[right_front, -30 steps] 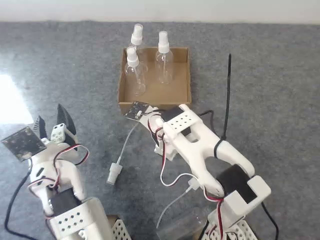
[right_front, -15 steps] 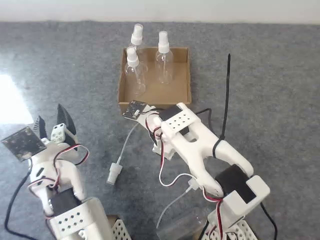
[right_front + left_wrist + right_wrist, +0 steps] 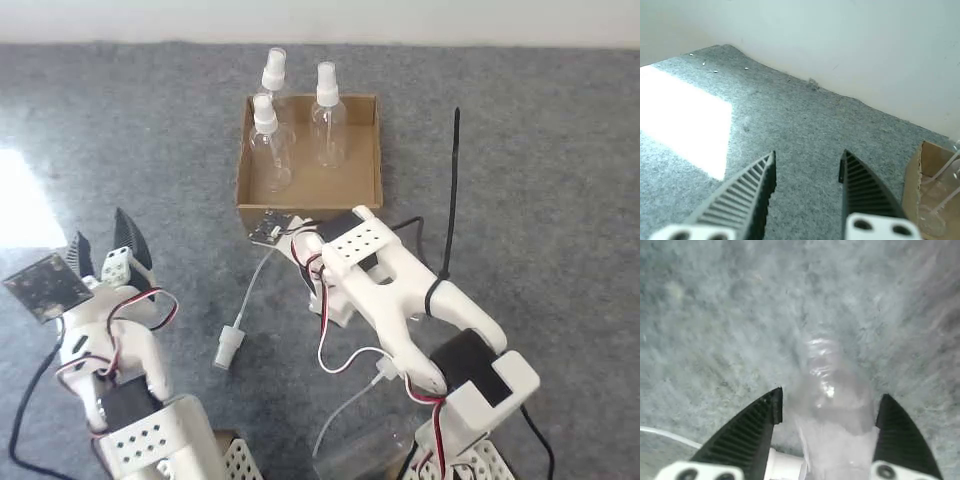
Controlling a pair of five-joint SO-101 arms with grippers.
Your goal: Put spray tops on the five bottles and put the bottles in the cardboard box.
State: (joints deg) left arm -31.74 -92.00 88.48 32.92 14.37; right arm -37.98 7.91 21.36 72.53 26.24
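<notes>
Grey felt covers the tabletop, with a pale wall behind it. At the far side sits the cardboard box, and three capped bottles stand upright inside it. A loose spray top with its thin tube lies on the felt between the two arms, short of the box. The right end effector is spread wide and points down over a clear bottle lying on its side. One jaw sits to either side of the body, apparently not gripping it yet. The left end effector is partly open, has nothing in it and hangs off to the side above bare felt.

The lying bottle looks thin-walled, empty and light. Being round and smooth, it would likely roll or slip out of a skewed pinch, and a hard squeeze could dent it. The soundest hold seems to be across the middle of the body, jaws square to its length, closed gently
</notes>
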